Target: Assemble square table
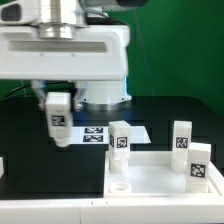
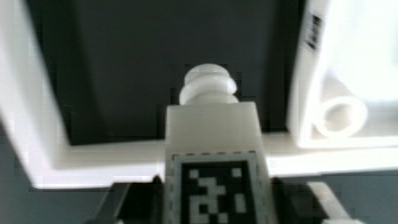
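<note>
My gripper (image 1: 58,112) hangs over the black table at the exterior view's left, shut on a white table leg (image 1: 59,122) with a black-and-white tag. In the wrist view that leg (image 2: 215,150) runs out from between the jaws, its rounded screw tip (image 2: 208,80) pointing away from the camera, and a finger (image 2: 322,200) presses on its side. The square tabletop (image 1: 160,178) lies flat at the exterior view's right with a round corner hole (image 1: 120,185). Its edge and a hole (image 2: 338,112) show beside the held leg. Three more legs (image 1: 120,140) (image 1: 181,137) (image 1: 200,166) stand upright around the slab.
The marker board (image 1: 95,132) lies on the table just right of the held leg in the exterior view. The robot base (image 1: 100,85) stands behind it. A white band (image 2: 45,110) runs along the black surface in the wrist view. A small white piece (image 1: 2,165) sits at the left edge.
</note>
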`<state>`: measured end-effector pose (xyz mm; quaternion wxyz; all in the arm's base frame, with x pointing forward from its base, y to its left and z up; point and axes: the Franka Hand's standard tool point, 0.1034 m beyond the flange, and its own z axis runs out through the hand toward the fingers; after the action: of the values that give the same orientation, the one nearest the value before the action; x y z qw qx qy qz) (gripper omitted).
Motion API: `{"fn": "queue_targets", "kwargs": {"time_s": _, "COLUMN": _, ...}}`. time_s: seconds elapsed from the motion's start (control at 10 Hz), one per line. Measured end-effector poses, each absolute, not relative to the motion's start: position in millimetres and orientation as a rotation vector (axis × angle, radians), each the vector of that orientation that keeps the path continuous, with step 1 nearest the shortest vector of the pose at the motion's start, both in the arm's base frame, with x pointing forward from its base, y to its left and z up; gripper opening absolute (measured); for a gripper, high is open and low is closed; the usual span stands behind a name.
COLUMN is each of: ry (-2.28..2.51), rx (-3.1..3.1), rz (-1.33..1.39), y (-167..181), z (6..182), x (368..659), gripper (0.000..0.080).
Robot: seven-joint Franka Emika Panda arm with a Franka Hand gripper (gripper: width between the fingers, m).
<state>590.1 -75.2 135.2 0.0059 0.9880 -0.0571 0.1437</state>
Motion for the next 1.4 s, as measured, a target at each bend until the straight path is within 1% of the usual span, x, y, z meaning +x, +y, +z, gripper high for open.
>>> {"fn": "queue_targets", "kwargs": {"time_s": 0.2, "ry": -0.253, "rx": 3.032, "rz": 0.700, "y": -44, "z": 147.1, "x": 609, "gripper": 0.0284}}
{"fn": "queue_targets", "kwargs": {"time_s": 0.3, "ry": -0.232, "rx": 2.982, "rz": 0.788, "y": -40, "z": 150.1, "x": 609, "gripper": 0.0284}}
{"fn": "queue_targets", "kwargs": {"time_s": 0.4, "ry": -0.212, "rx": 2.901, "rz": 0.888, "y": -50, "z": 151.1, "x": 608, "gripper": 0.0284}}
{"fn": "queue_targets", "kwargs": {"time_s": 0.5, "ry": -0.214, "rx": 2.875, "rz": 0.917, "y": -54, "z": 148.2, "x": 606, "gripper": 0.0284}}
{"fn": "queue_targets", "kwargs": {"time_s": 0.6, "ry": -0.210, "rx": 2.828, "rz": 0.981, "y": -58, "z": 151.2, "x": 608, "gripper": 0.0284}}
{"fn": "queue_targets", "kwargs": {"time_s": 0.7, "ry": -0.234, "rx": 2.843, "rz": 0.971, "y": -52, "z": 145.7, "x": 607, "gripper": 0.0284}}
{"fn": "queue_targets", "kwargs": {"time_s": 0.8, "ry": -0.240, "rx": 2.869, "rz": 0.968, "y": -35, "z": 139.8, "x": 610, "gripper": 0.0284}}
{"fn": "queue_targets", "kwargs": {"time_s": 1.0, "ry": -0.247, "rx": 2.899, "rz": 0.957, "y": -16, "z": 123.0, "x": 615, "gripper": 0.0284}}
{"fn": "queue_targets", "kwargs": {"time_s": 1.1, "ry": -0.259, "rx": 2.920, "rz": 0.947, "y": -1, "z": 115.5, "x": 616, "gripper": 0.0284}}
{"fn": "queue_targets", "kwargs": {"time_s": 1.4, "ry": -0.253, "rx": 2.914, "rz": 0.946, "y": -5, "z": 115.8, "x": 616, "gripper": 0.0284}}
